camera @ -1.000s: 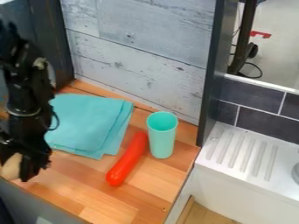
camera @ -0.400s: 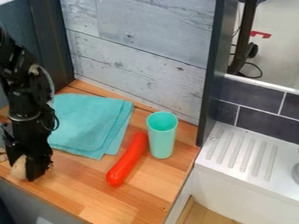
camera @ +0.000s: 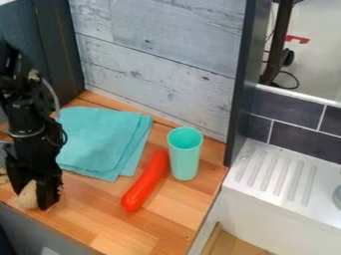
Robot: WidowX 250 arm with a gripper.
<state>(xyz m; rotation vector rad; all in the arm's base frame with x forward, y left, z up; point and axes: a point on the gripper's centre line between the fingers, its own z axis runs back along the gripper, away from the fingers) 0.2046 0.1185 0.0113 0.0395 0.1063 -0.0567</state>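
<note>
At the lower left of the camera view, the black gripper point(camera: 33, 196) hangs over the front left part of the wooden counter, shut on a beige rounded object point(camera: 28, 194) that shows partly between its fingers. Whether the object touches the counter I cannot tell. Right behind the gripper lies a folded turquoise cloth point(camera: 103, 139). An orange-red sausage-shaped object point(camera: 145, 182) rests diagonally to the right of the cloth. Beside its upper end, a mint-green cup point(camera: 184, 157) stands upright.
The wooden counter point(camera: 160, 224) has a whitewashed plank wall point(camera: 156, 64) behind it and a dark upright panel point(camera: 241, 89) at its right back corner. On the right is a white sink unit with a ridged drainboard point(camera: 276, 177). Something small and pale lies left of the gripper.
The gripper has moved right and slightly down in the view, carrying the beige object with it. The cloth, the orange-red object and the cup have kept their places.
</note>
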